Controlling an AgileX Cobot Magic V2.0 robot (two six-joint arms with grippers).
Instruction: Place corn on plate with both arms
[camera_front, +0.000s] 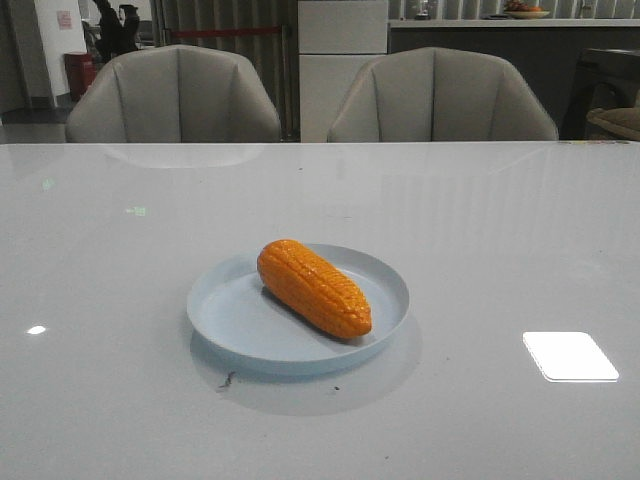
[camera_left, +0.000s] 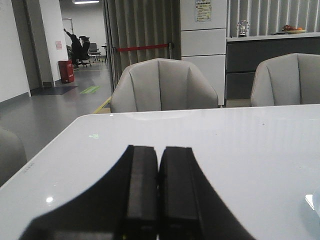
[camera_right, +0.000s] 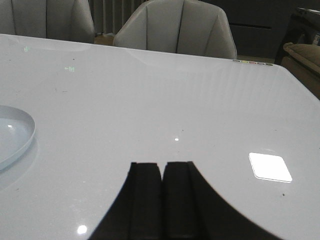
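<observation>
Corn (camera_front: 314, 288) on plate (camera_front: 232, 315) (diagonal, inside the rim)

Orange corn (camera_front: 314, 288) lying diagonally, pale blue plate (camera_front: 236, 320)

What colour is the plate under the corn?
Pale blue plate, clearest in the front view, beneath the orange corn.

No writing here can be read. A notice (camera_left: 203, 10) hangs on the white cabinet (camera_left: 203, 50) and a pinkish sheet (camera_left: 59, 45) on the far wall, but their print is too small to make out.
</observation>
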